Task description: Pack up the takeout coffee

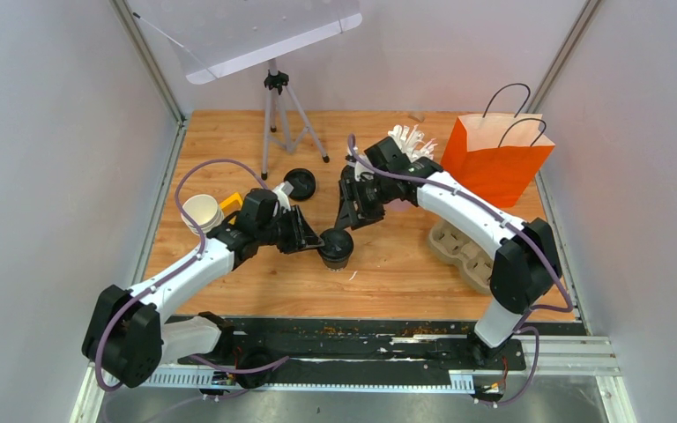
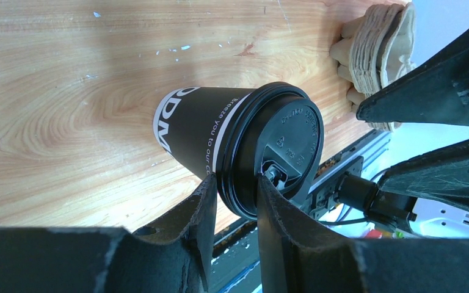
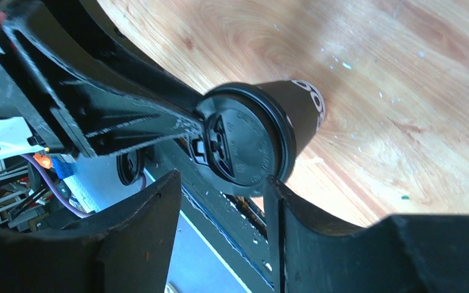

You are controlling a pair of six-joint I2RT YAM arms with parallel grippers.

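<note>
1. Left wrist view, right up close: the left gripper (image 2: 237, 183) pinches the rim of the black lid (image 2: 290, 143), one finger outside, one on top.
2. The right wrist view gives the opposite side. The right gripper (image 3: 223, 178) stands spread, both fingers short of that lid, gripping nothing.
3. And the takeout cup (image 2: 189, 131) itself is tapered, with a dark printed wall, white lettering and a glossy moulded lid. It stands mid-way across the wooden table (image 1: 388, 282), between both grippers.
4. The top view adds what lies beyond: a loose black lid (image 1: 300, 183) behind, a ridged pulp tray (image 1: 458, 251) to the right, and an orange paper bag (image 1: 494, 163) farthest back.
</note>
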